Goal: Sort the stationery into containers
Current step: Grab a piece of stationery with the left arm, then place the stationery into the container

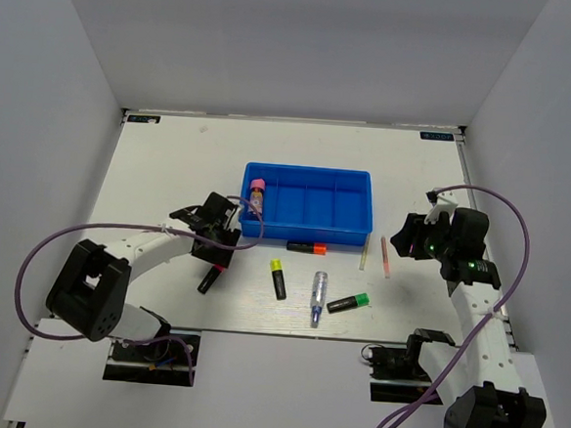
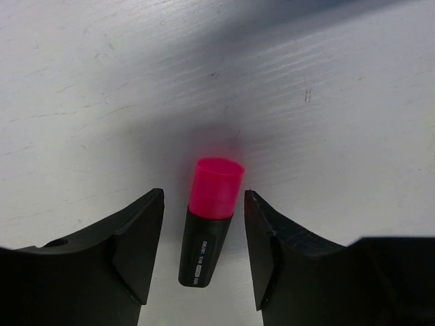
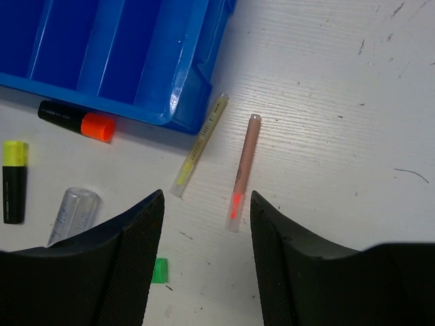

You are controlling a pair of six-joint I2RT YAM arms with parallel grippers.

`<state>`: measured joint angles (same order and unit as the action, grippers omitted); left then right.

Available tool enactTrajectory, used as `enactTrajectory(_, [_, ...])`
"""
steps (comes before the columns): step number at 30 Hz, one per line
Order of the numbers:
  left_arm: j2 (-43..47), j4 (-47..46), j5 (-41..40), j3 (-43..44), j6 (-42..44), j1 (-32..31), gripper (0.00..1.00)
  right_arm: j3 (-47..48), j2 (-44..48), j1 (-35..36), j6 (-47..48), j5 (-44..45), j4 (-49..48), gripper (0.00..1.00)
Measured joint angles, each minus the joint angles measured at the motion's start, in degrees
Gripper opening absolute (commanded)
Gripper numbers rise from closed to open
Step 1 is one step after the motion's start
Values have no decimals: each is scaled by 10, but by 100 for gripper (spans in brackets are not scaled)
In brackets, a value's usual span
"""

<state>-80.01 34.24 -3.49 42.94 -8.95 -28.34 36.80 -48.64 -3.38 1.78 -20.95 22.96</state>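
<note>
The blue tray [image 1: 305, 218] stands mid-table with a pink-capped glue stick [image 1: 257, 193] in its leftmost compartment. My left gripper [image 1: 218, 252] is open over a pink-capped black highlighter [image 2: 210, 219], which lies on the table between the jaws without touching them. My right gripper [image 1: 409, 239] is open and empty above a pink stick [image 3: 243, 170] and a pale-yellow stick [image 3: 199, 144]. The orange highlighter [image 1: 306, 247], yellow highlighter [image 1: 278, 278], clear blue-tipped pen [image 1: 317, 298] and green highlighter [image 1: 349, 303] lie in front of the tray.
The tray's other compartments [image 1: 321, 197] hold nothing. White walls close in the table on three sides. The tray's corner [image 3: 178, 102] sits close to the pale-yellow stick. Purple cables loop beside both arms.
</note>
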Motion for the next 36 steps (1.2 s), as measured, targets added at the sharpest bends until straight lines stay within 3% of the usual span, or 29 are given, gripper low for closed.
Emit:
enactTrajectory(8, [-26,-2,-4,0,0,0,58,0,5,0,-1,2,1,58])
enactTrajectory(13, [-35,-12,-6,0,-3,0,35,0,12,0,-1,3,1,58])
enactTrajectory(18, [-36,-14,-16,0,-3,-6,23,0,19,0,-1,7,1,60])
enactTrajectory(23, [-36,-6,-25,2,-5,-11,16,0,23,-3,-2,8,1,81])
enactTrajectory(25, [-30,13,-26,4,-8,-12,15,0,24,-3,0,8,1,81])
enactTrajectory(26, [-24,24,-27,6,-10,-13,15,0,26,-3,1,8,1,79])
enactTrajectory(27, [-14,36,-27,10,-13,-14,13,0,26,-3,1,7,1,65])
enactTrajectory(30, [23,76,-26,37,-23,-19,10,-1,26,-3,6,0,1,42])
enactTrajectory(31, [35,89,-24,55,-26,-21,10,-1,26,-3,6,-3,1,28])
enactTrajectory(32, [44,101,-22,79,-30,-23,10,-1,26,-3,8,-6,1,24])
enactTrajectory(35, [56,118,-10,154,-42,-26,9,-2,26,-3,10,-17,1,25])
enactTrajectory(36, [56,117,-5,179,-47,-26,9,-2,26,-3,13,-20,1,39])
